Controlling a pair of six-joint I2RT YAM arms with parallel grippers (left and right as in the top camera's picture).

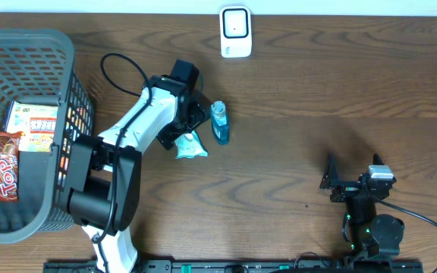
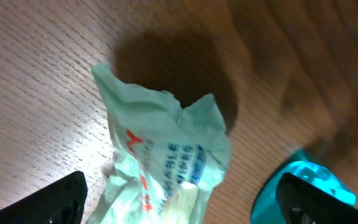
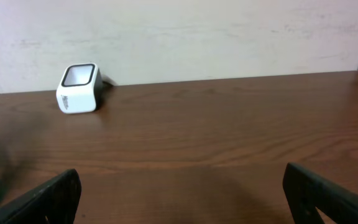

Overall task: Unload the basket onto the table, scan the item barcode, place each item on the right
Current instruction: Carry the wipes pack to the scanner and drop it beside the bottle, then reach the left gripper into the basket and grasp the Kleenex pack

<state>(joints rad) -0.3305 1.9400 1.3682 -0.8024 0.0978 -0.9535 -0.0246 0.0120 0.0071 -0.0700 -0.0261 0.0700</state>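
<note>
- The left tool (image 2: 179, 186) stood with its fingers wide apart, clamped on nothing. The wipes packet (image 2: 166, 155) lay crumpled on the desk (image 1: 317, 98) directly beneath it, between the two fingers.
- In the left wrist view the packet's long axis ran roughly crosswise to the line joining the fingers, so they faced its longer sides.
- A blue bottle (image 1: 219, 123) stood just beside the packet on its right, close to one finger. A closing grip would probably have to miss it.
- The scanner (image 1: 235, 32) sat at the far edge of the desk, beyond the packet and a little to the right, window facing the arms.
- The right tool (image 3: 182, 174) was also spread open and empty, well apart from the packet. The left arm was clearly the nearer one.
</note>
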